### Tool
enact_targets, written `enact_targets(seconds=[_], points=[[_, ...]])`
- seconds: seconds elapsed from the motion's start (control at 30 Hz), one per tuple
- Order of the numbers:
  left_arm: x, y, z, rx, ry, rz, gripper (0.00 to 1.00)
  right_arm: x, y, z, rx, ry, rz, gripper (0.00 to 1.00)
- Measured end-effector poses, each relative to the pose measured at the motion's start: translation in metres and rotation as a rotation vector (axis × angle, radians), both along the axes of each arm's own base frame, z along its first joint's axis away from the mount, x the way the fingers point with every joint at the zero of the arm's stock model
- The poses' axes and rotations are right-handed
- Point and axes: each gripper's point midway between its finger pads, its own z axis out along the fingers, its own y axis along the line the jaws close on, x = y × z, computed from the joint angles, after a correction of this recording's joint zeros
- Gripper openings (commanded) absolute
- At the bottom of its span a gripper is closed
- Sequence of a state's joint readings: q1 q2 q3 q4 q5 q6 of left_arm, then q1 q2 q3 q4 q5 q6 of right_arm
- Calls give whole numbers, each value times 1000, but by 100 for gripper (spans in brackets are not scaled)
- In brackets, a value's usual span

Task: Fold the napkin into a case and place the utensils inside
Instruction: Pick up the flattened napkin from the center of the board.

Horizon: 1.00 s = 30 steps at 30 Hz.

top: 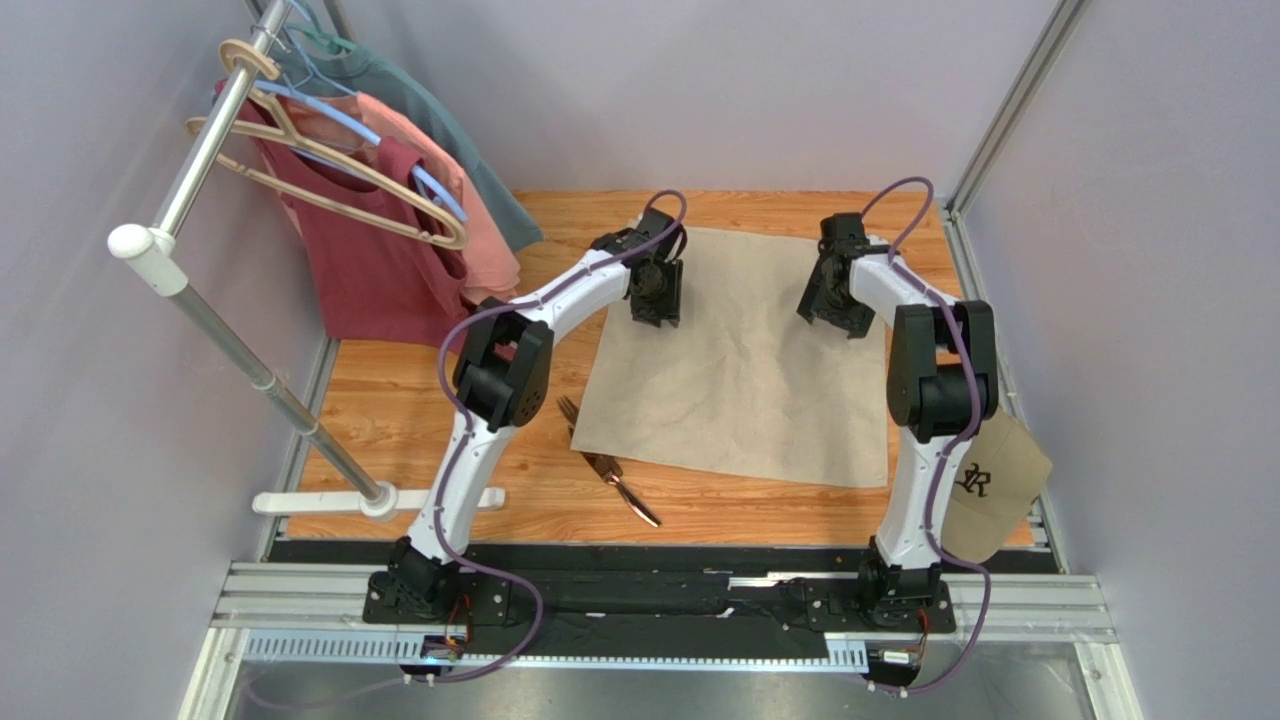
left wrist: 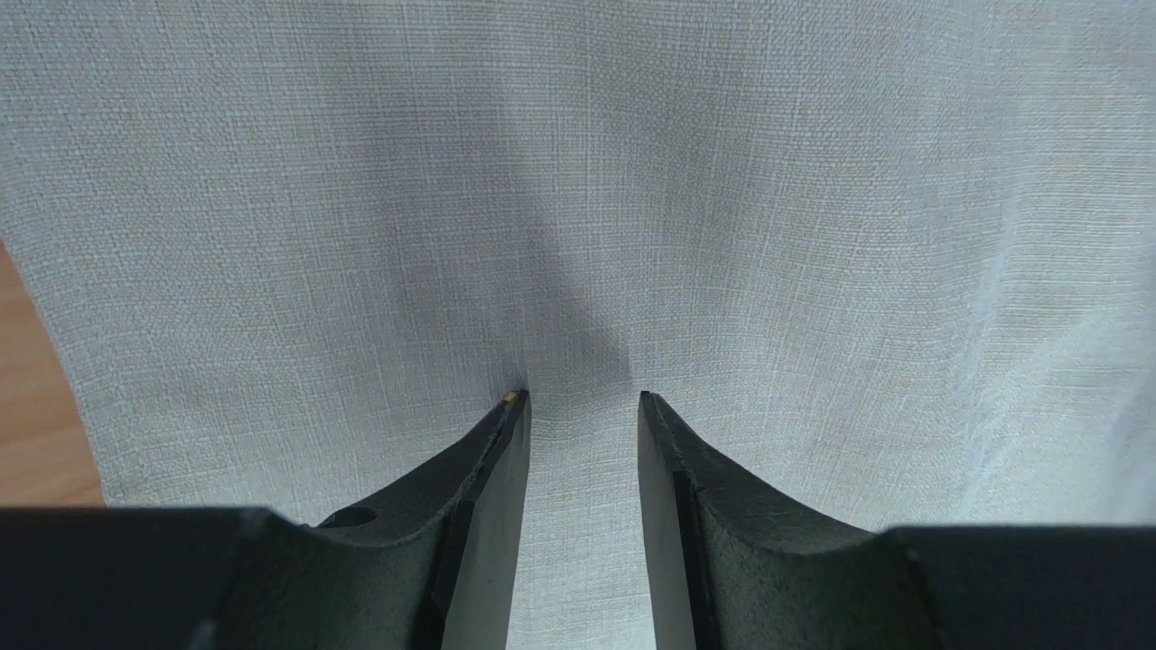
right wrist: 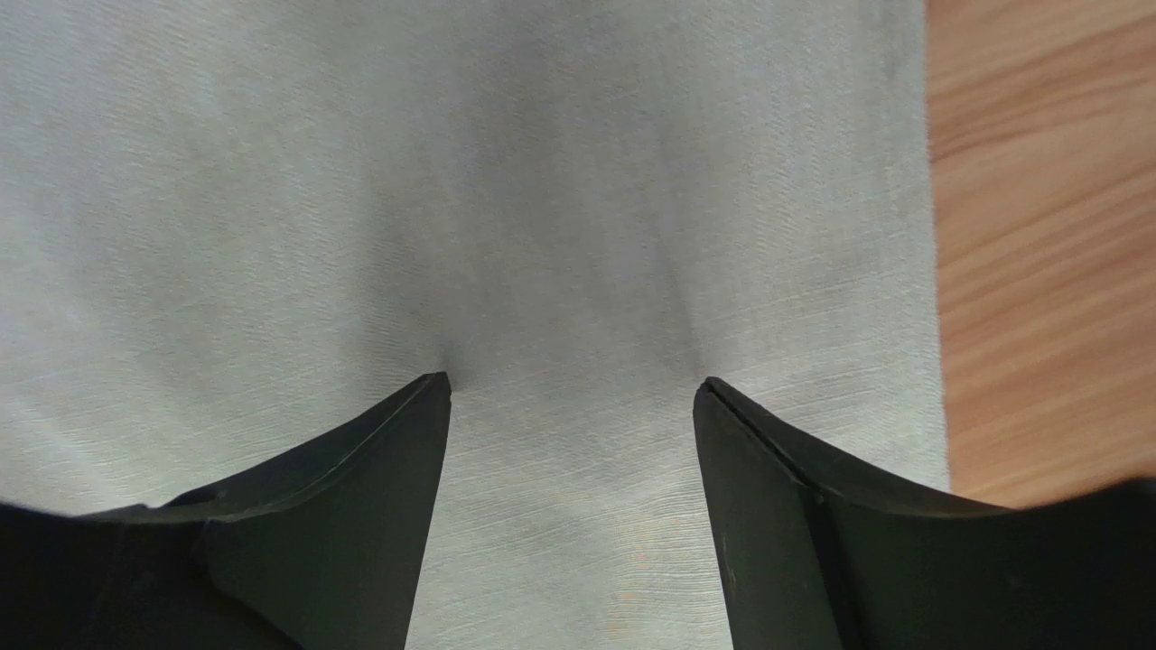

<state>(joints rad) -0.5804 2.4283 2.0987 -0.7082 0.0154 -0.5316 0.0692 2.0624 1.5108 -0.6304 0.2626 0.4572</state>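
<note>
A beige-tan square cloth napkin, matt and finely woven, covers a smooth, grained orange wooden tabletop. At its seven o'clock, slim dark metal utensils look faintly shiny.

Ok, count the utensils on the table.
2: the fork beside the napkin's near-left corner, the knife lying just nearer the viewer; more could hide under the cloth.

The slim dark metal fork and the slim dark metal knife look too small in the top view to tell where one ends and the other starts. The tan baseball cap is partly hidden behind the white right arm. In both wrist views the beige-tan cloth napkin runs off the top of the picture.
</note>
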Motion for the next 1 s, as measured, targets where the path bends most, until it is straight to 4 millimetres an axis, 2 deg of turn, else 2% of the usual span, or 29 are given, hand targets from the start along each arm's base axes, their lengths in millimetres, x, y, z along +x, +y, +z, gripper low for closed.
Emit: enact_targets(seconds=[0.17, 0.23, 0.33, 0.47, 0.57, 0.67, 0.7, 0.8, 0.9, 0.93, 1.0], points=[[28, -17, 4, -165, -16, -18, 47, 30, -17, 2, 28, -43, -36, 72], [44, -24, 6, -221, -37, -28, 52, 42, -24, 1, 56, -49, -46, 73], [72, -31, 11, -291, -91, -41, 57, 72, -36, 3, 86, -86, -55, 75], [96, -30, 19, -336, -147, -51, 59, 113, -50, 9, 93, -138, -44, 76], [103, -25, 32, -331, -182, -63, 61, 121, -49, 19, 91, -148, -30, 77], [88, -6, 51, -267, -183, -39, 61, 104, -44, 41, 81, -126, -30, 77], [79, 1, 61, -240, -177, -23, 61, 89, -41, 50, 86, -112, -36, 77], [43, 28, 100, -171, -169, 45, 59, 35, -33, 79, 96, -69, -59, 75], [0, 50, 149, -167, -189, 96, 54, -30, -34, 104, 77, -45, -108, 65], [-13, 55, 160, -172, -196, 105, 53, -49, -37, 109, 73, -50, -129, 59], [-38, 61, 176, -185, -208, 120, 49, -83, -42, 109, 67, -35, -166, 54]])
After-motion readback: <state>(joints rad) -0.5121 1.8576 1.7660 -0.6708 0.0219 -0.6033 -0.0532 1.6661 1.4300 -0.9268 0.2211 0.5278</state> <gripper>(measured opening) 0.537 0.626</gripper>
